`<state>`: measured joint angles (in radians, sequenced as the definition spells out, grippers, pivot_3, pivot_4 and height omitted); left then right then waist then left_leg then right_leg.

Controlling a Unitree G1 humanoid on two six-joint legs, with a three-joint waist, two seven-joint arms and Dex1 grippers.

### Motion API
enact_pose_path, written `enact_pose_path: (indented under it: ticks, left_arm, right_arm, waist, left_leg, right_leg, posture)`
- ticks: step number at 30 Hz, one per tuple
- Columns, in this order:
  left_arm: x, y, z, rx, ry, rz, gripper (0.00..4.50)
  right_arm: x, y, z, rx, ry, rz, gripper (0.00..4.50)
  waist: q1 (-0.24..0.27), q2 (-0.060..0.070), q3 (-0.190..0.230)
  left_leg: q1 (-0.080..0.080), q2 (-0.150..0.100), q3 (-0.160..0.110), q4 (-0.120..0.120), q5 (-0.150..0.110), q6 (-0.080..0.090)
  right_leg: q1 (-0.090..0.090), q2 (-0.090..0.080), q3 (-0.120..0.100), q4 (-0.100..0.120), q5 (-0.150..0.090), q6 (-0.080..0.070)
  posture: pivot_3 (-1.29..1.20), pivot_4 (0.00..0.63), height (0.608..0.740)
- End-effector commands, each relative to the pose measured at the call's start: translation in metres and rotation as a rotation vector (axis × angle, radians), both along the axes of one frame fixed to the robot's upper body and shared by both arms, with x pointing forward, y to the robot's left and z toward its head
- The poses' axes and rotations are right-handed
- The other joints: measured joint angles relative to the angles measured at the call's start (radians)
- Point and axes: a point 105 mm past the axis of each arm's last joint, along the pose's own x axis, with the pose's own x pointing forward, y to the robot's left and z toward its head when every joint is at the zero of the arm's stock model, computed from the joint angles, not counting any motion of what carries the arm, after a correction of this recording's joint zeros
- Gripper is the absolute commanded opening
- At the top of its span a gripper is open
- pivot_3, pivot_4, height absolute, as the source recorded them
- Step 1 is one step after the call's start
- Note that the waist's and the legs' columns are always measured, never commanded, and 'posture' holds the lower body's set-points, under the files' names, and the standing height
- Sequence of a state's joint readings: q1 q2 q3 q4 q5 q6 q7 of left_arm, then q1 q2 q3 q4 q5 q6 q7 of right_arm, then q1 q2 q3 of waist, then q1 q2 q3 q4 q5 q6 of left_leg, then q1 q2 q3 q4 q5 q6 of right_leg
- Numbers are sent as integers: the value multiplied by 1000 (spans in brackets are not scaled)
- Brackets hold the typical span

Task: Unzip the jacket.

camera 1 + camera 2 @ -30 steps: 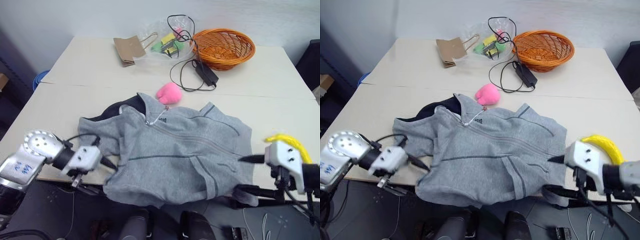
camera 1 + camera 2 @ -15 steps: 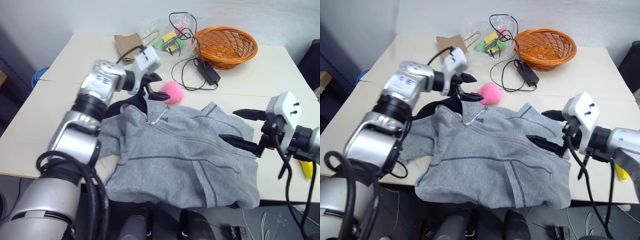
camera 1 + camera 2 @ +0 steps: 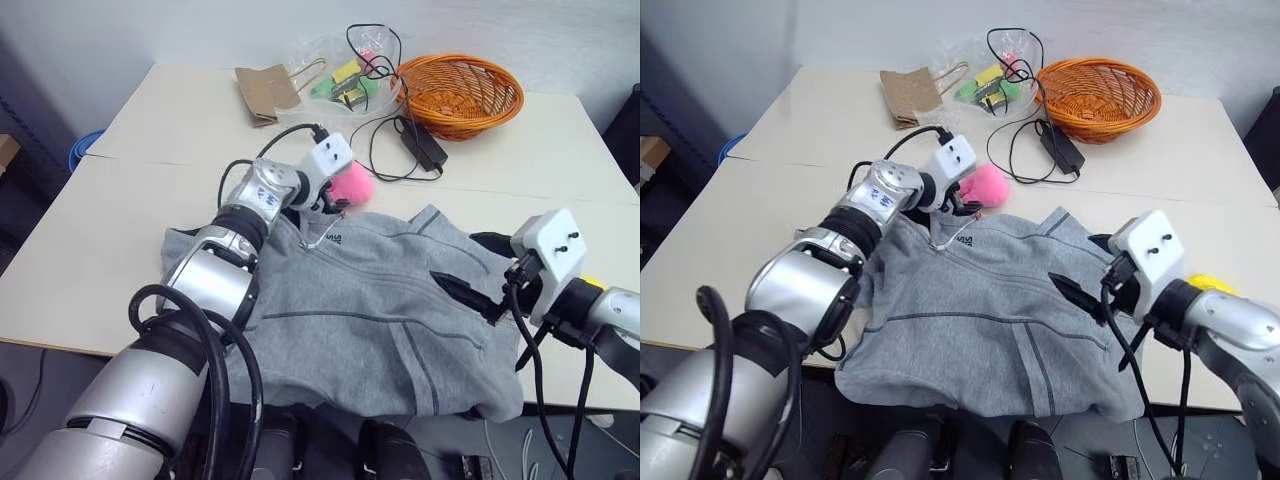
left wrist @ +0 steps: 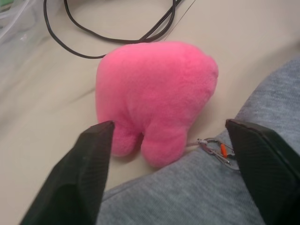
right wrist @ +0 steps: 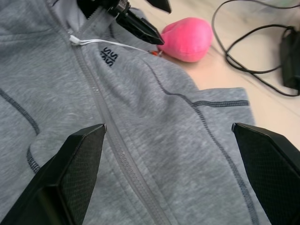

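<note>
Jacket is zipped, and its cord pull is being approached by the left gripper, jaws apart beside a pink plush. Closing on the cord is judged next; the right gripper hovers wide open over the chest.

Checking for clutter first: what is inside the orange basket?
The basket shows only its own woven bottom and walls, with no item visible inside. Its near wall hides a strip of the floor, so something flat there could be missed.

Jacket: grey, zipped, flat on table, hem at right.
Left gripper: at collar, just beside pink plush.
Right gripper: fingers apart above jacket's right side.
Far side: orange basket, black cable, paper bag.
</note>
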<state>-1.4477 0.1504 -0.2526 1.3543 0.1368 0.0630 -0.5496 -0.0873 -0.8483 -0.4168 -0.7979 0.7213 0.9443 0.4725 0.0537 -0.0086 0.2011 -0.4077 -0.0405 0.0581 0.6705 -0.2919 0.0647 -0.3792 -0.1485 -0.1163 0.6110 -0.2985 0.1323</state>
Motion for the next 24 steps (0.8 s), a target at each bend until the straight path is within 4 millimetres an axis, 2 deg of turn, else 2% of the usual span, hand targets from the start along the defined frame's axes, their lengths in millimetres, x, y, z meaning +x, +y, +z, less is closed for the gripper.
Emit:
enact_pose_path:
  ticks: [1,3,5,10,14,17,23,24]
  left_arm:
    - [-3,-8,5,-22,18,-33,2659]
    - [-9,-15,5,-68,92,-70,2033]
    - [-14,-19,6,-121,164,-86,2033]
    - [-9,-11,-4,-13,146,-23,2033]
    - [-10,-2,-27,93,179,22,2033]
    - [-11,0,-38,82,216,47,2609]
    - [-11,-2,-44,-4,259,103,4473]
    - [-11,-2,-45,-23,277,112,4473]
  right_arm:
    - [-7,-2,12,6,-64,-28,4500]
    - [-8,-5,10,2,-59,-45,4500]
    - [-10,-6,7,-10,-53,-52,4500]
    - [-11,-3,7,14,-57,-52,4500]
    - [-10,-2,2,3,-38,-43,4500]
    - [-8,0,0,3,-33,-33,4500]
    - [-8,8,-3,4,-20,-1,4500]
    - [-8,8,-4,-10,-21,4,4500]
  waist:
    - [0,0,0]
    - [-1,0,0]
    - [-2,0,0]
    - [-2,0,0]
    - [-2,0,0]
    - [-3,0,0]
    - [-2,0,0]
    - [-2,0,0]
  left_leg:
    - [0,0,0,0,0,0]
    - [0,0,0,0,0,0]
    - [0,0,0,0,0,0]
    - [0,0,0,0,0,0]
    - [0,0,1,0,0,0]
    - [1,0,1,0,0,0]
    - [1,0,1,0,0,0]
    - [1,0,1,0,0,0]
  right_leg:
    - [0,0,0,0,0,0]
    - [0,0,0,0,0,0]
    - [0,0,0,0,0,0]
    - [0,0,0,0,0,0]
    - [0,0,1,1,0,0]
    - [0,0,1,1,0,0]
    - [0,0,1,1,0,0]
    - [0,0,1,1,0,0]
  posture:
    - [0,150,740]
    - [0,150,740]
    - [0,150,740]
    - [0,150,740]
    - [0,150,740]
    - [0,150,740]
    - [0,150,740]
    - [0,150,740]
